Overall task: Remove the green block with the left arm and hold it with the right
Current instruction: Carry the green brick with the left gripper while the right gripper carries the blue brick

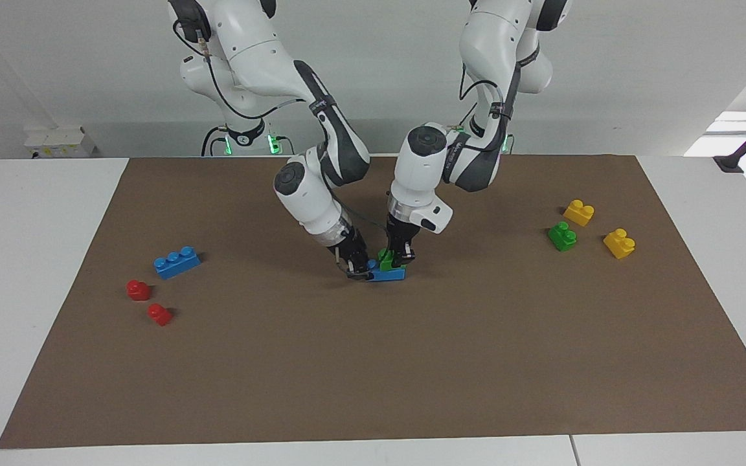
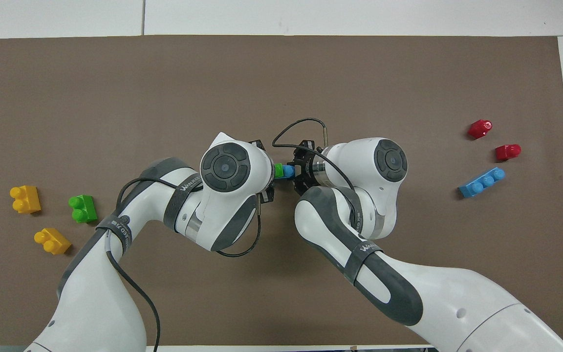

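The bright green block sits on one end of a blue brick in the middle of the brown mat. My left gripper comes down from above and is shut on the green block. My right gripper is shut on the blue brick's end toward the right arm, low at the mat. In the overhead view only a sliver of the green block and one blue stud show between the two hands. The right gripper shows there; the left fingers are hidden under the wrist.
A darker green brick and two yellow bricks lie toward the left arm's end. A blue three-stud brick and two red blocks lie toward the right arm's end.
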